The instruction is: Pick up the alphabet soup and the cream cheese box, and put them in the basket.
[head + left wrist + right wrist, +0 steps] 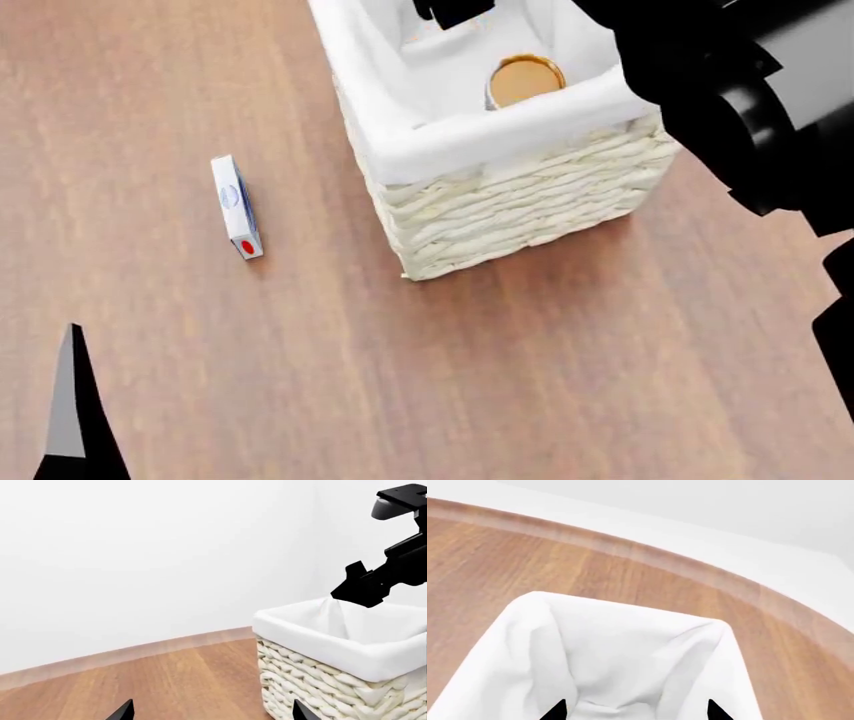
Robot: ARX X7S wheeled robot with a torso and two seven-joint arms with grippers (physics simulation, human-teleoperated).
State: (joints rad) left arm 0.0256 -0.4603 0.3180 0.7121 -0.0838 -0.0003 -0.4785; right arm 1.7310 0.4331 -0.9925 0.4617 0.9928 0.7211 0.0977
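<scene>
The basket (521, 205) stands on the wooden floor, wicker with a white liner. Inside it stands a can with its gold end (523, 79) up, the alphabet soup as far as shows; its label is hidden. The cream cheese box (235, 207) lies on the floor left of the basket, apart from it. My right gripper (635, 712) is open and empty, hanging over the basket's liner (620, 655); it also shows in the left wrist view (363, 587) above the basket (333, 680). My left gripper (213, 714) is open and empty, well away from the basket and well short of the box.
Wooden floor (400, 380) all round, ending at a white wall with a pale skirting (133, 652) beyond the basket. My right arm (747, 90) fills the head view's upper right. One left finger (70, 400) shows at the head view's lower left.
</scene>
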